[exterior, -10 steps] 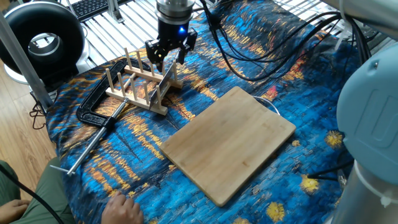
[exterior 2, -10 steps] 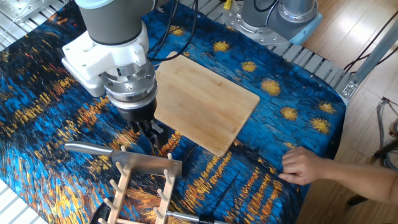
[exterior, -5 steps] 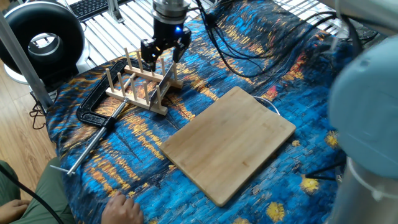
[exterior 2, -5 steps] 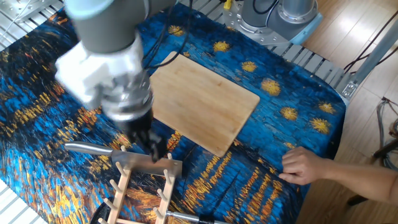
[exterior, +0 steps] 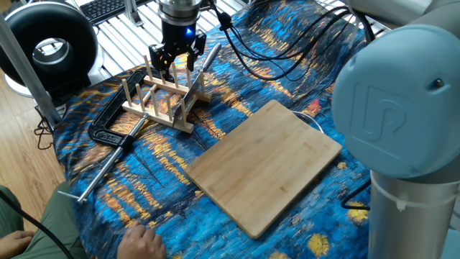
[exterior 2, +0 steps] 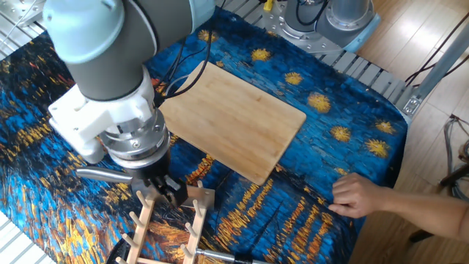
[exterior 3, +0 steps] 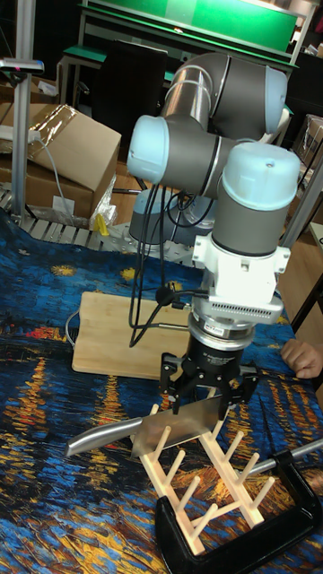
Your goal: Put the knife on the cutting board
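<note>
— How far along are you?

— Barely begun. The knife (exterior 3: 170, 430) sits propped in the dish rack (exterior: 164, 101), blade among the pegs, handle poking off to the side. The cutting board (exterior: 266, 165) lies bare, well apart from it.

— And your pincer?

— My gripper (exterior 3: 208, 392) hangs just above the blade, fingers spread, seemingly holding nothing. Grasping, lifting and carrying are all left

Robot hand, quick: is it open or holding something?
The hand is open, fingers spread above the knife in the rack, holding nothing.
</note>
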Controlling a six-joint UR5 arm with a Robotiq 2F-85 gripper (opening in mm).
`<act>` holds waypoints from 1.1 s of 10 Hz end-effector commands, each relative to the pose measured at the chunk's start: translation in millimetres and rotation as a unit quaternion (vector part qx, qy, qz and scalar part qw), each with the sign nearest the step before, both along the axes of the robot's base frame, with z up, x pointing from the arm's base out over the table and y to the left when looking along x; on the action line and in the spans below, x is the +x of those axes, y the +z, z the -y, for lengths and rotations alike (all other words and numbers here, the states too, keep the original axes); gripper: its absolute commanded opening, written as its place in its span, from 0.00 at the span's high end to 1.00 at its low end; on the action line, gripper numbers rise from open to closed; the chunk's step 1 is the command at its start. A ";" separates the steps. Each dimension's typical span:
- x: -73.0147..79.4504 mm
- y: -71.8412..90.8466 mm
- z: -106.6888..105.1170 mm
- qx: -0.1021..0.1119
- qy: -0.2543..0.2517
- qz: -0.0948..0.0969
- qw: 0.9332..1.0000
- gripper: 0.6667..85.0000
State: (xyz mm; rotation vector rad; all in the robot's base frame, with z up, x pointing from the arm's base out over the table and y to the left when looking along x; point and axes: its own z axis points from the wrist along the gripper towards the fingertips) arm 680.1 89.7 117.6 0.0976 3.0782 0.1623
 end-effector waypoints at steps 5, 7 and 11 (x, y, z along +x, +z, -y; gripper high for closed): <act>-14.0 -10.1 17.1 -0.012 -0.050 -0.014 0.999 0.28; -16.0 -11.9 20.8 -0.015 -0.050 -0.010 0.999 0.28; -18.9 -16.2 16.7 -0.001 -0.058 -0.006 0.998 0.28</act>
